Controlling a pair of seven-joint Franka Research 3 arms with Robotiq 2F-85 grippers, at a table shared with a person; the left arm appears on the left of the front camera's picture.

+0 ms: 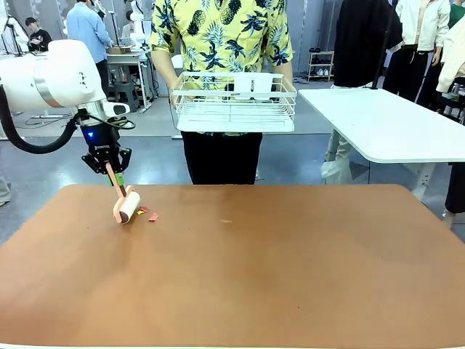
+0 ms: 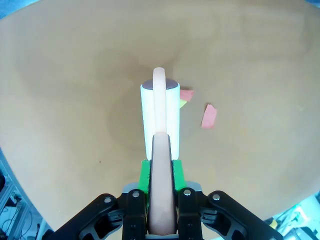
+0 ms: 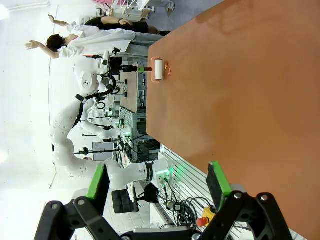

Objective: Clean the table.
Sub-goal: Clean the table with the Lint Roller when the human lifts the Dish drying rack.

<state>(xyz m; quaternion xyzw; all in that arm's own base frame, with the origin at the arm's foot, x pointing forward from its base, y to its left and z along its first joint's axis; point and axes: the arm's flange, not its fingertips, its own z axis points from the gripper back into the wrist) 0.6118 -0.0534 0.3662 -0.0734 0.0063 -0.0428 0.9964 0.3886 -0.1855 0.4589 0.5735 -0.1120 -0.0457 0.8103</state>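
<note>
The reddish-brown table [image 1: 290,276] stretches across the front view. My left gripper [image 1: 114,177] is shut on the pink handle of a lint roller [image 1: 127,204], whose white roll rests on the table near the far left corner. In the left wrist view the green pads of the left gripper [image 2: 161,172] clamp the handle, and the roller [image 2: 160,115] points away from me. Just right of the roll lie a pink paper scrap [image 2: 209,116], a red scrap [image 2: 186,94] and a yellow bit [image 2: 182,103]. My right gripper [image 3: 157,180] is open and holds nothing, off the table's edge [image 3: 240,90].
A person stands at the far side holding a white wire basket [image 1: 234,102] with both hands above the table's far edge. A white-topped table [image 1: 385,123] stands at the back right. A tiny speck [image 1: 226,220] lies near the table's middle.
</note>
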